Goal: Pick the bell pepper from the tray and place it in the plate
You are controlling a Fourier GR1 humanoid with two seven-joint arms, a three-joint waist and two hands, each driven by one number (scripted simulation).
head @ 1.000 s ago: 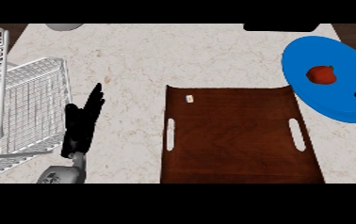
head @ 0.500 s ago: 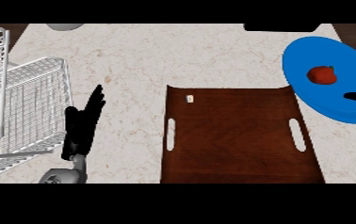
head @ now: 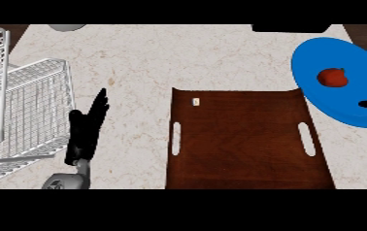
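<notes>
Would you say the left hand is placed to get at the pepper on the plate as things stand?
Probably not. The left hand rests open at the left, beside the rack, while the pepper lies on the plate at the far right, with the whole tray between them.

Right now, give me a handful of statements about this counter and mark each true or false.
1. The bell pepper lies on the blue plate. True.
2. The wooden tray still holds the pepper. False: only a small pale item shows on it.
3. The left hand is open, fingers straight, left of the tray. True.
4. The plate sits left of the tray. False: it is at the tray's upper right.
5. A wire rack stands at the counter's left edge. True.
</notes>
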